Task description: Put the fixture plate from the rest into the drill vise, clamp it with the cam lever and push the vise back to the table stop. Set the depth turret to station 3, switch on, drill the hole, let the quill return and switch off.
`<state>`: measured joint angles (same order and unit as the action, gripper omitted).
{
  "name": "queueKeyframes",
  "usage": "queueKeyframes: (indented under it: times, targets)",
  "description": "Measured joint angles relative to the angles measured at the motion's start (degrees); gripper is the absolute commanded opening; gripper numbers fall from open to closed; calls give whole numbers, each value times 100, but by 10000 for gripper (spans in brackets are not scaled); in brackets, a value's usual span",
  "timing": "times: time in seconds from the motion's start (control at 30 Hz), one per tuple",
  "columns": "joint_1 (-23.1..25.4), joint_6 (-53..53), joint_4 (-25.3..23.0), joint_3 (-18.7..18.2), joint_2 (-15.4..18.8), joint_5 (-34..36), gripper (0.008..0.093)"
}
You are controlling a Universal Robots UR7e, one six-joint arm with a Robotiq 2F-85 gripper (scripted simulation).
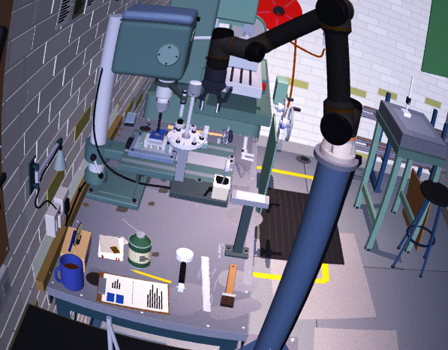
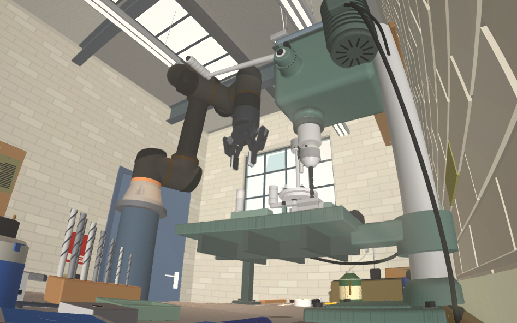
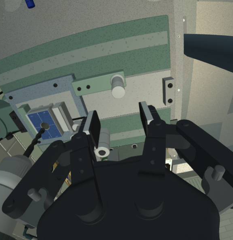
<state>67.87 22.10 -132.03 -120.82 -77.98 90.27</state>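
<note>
The blue fixture plate (image 3: 43, 124) sits in the drill vise (image 1: 153, 143), directly under the drill bit (image 2: 309, 179), and it shows a hole in its middle. The vise stands at the left end of the green drill table (image 3: 90, 58). The round depth turret (image 1: 187, 139) with its upright stops stands just right of the vise. The quill feed handle (image 2: 228, 66) sticks out of the drill head (image 1: 156, 39) above my arm. My gripper (image 1: 211, 105) hangs in the air above the table, right of the chuck (image 2: 307, 142) and above the turret. It is open and holds nothing.
The workbench (image 1: 152, 241) in front of the drill press carries a blue mug (image 1: 70, 270), an oil can (image 1: 139, 249), a clipboard (image 1: 135, 292), a brush (image 1: 228, 290) and a white cup (image 1: 220, 186). My blue pedestal (image 1: 303, 241) rises at the bench's right edge.
</note>
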Motion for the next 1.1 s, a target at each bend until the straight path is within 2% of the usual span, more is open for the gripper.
queueKeyframes:
  times: [0.07,0.4,0.87,1.1]
  targets:
    - [0,0,28,10,-19,0,540]
    - [-1,0,28,-1,3,0,730]
    - [-1,0,102,22,-40,0,730]
    - [-1,0,795,310,-447,0,730]
